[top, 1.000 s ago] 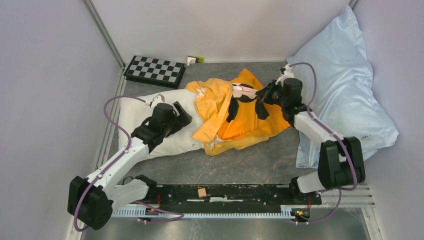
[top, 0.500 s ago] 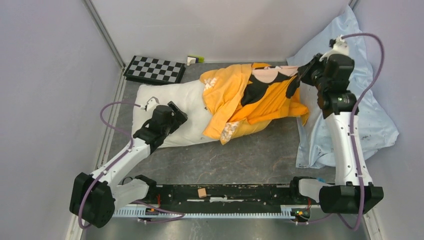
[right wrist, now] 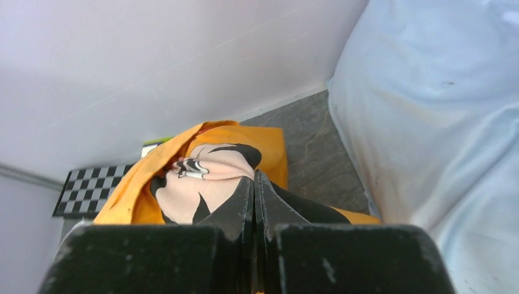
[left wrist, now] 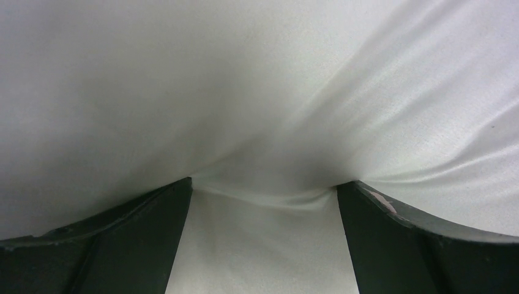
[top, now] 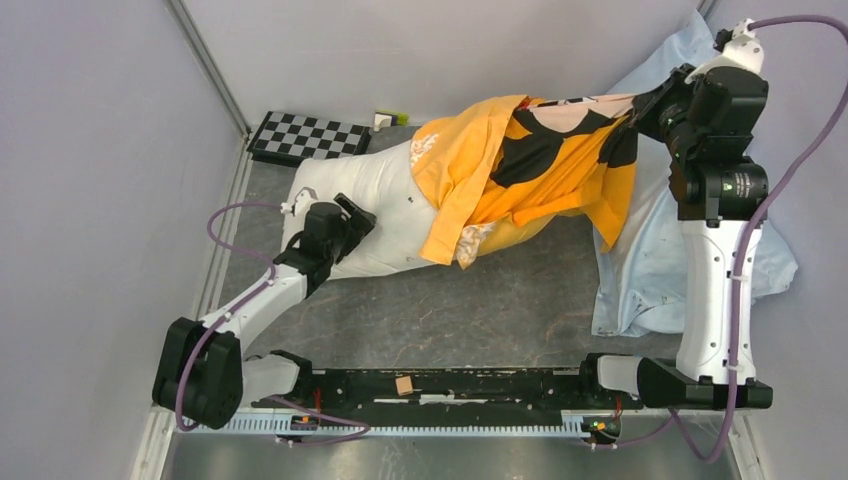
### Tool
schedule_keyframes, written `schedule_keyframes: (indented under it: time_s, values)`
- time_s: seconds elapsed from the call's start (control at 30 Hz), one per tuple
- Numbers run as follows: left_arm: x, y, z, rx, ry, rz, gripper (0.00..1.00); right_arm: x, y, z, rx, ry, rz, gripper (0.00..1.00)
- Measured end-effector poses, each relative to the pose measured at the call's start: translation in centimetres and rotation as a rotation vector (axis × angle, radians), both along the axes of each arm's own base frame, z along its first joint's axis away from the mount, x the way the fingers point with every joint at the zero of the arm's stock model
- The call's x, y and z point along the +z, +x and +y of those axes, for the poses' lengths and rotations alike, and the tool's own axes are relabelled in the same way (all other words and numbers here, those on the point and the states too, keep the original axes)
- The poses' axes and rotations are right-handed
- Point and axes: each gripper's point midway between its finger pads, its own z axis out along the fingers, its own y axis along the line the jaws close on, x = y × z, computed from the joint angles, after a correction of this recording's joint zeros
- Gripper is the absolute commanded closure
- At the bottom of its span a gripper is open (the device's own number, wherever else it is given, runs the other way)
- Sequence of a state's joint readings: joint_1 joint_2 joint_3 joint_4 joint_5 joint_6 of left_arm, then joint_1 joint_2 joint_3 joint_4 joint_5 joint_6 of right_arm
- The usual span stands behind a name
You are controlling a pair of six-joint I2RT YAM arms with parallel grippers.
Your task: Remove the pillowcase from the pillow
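The bright orange thin fabric pillowcase with black Mickey Mouse print (top: 530, 165) is clenched in the right end effector (top: 652, 105), raised at the far right. It is stretched leftward along the long axis of the plump white rectangular pillow (top: 375, 205), whose right end is sheathed. The left end effector (top: 352, 222), nearer the bare end, is pressed on the pillow with fingers spread; whether any fabric is pinched cannot be told.

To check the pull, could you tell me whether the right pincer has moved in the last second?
Yes. The right pincer moved rightward, away from the black-and-white checkerboard, toward the back corner, dragging the thin orange pillowcase.
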State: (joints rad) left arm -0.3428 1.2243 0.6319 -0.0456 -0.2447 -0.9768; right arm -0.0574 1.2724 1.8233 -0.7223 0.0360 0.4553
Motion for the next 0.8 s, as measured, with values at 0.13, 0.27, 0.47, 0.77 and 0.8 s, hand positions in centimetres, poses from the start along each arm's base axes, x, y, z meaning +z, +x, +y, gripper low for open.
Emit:
schedule_keyframes:
  time_s: [0.13,0.27,0.47,0.77,0.8]
  values:
    - [0.2,0.4,0.3,-0.001,-0.029,-0.005,0.1,1.4,-1.1,-1.6,-0.095,-0.017,-0.036,1.0]
    - [-0.4,0.4,0.7,-0.002,-0.053,0.013,0.14,2.3,-3.6,-3.5,-0.206,-0.03,-0.124,1.0]
    - [-1.2,0.2,1.6,0.016,-0.057,0.032,0.14,8.4,-9.5,-7.9,-0.458,-0.047,-0.39,1.0]
    - [-1.1,-0.3,3.4,0.066,-0.021,0.055,0.04,16.1,-16.9,-9.2,-0.577,0.004,-0.758,1.0]
    - [-0.8,-0.6,3.3,0.058,-0.01,0.06,0.02,15.1,-16.0,-8.4,-0.523,0.008,-0.756,1.0]
